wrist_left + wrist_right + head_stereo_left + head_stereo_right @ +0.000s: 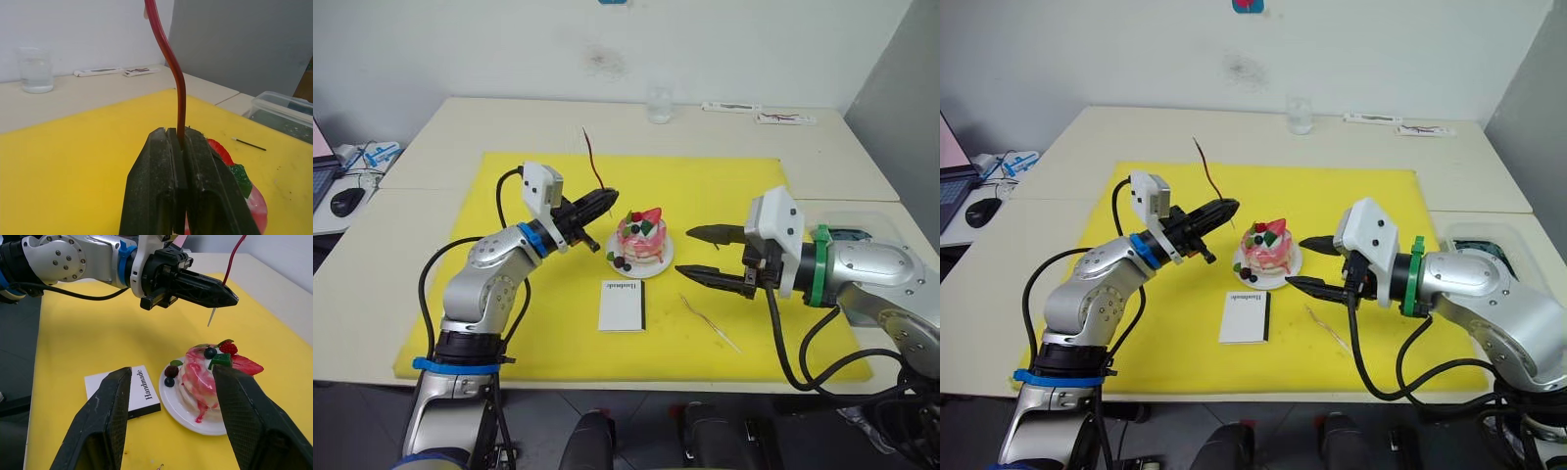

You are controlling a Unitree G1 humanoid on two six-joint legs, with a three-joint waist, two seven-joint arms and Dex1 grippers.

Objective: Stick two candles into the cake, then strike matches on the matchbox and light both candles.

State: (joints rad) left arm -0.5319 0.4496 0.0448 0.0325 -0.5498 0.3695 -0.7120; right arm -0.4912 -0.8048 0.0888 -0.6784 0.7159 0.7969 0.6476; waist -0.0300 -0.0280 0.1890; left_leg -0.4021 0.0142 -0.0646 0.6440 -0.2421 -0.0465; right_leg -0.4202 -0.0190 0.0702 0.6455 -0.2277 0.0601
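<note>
holding the dark red candle [594,162] pinched tight in my left gripper [604,201], i had its long axis standing nearly upright, most of the wavy length rising above the jaws and a short pale tip poking out below. the cake [641,240] sat on its white plate [655,267] just beside and below that tip, toward my right. my right gripper [702,255] hung on the cake's other side, jaws spread wide and empty. the tan candle [710,322] lay on the yellow mat [538,323] near it, the matchbox [622,305] in front of the cake.
</note>
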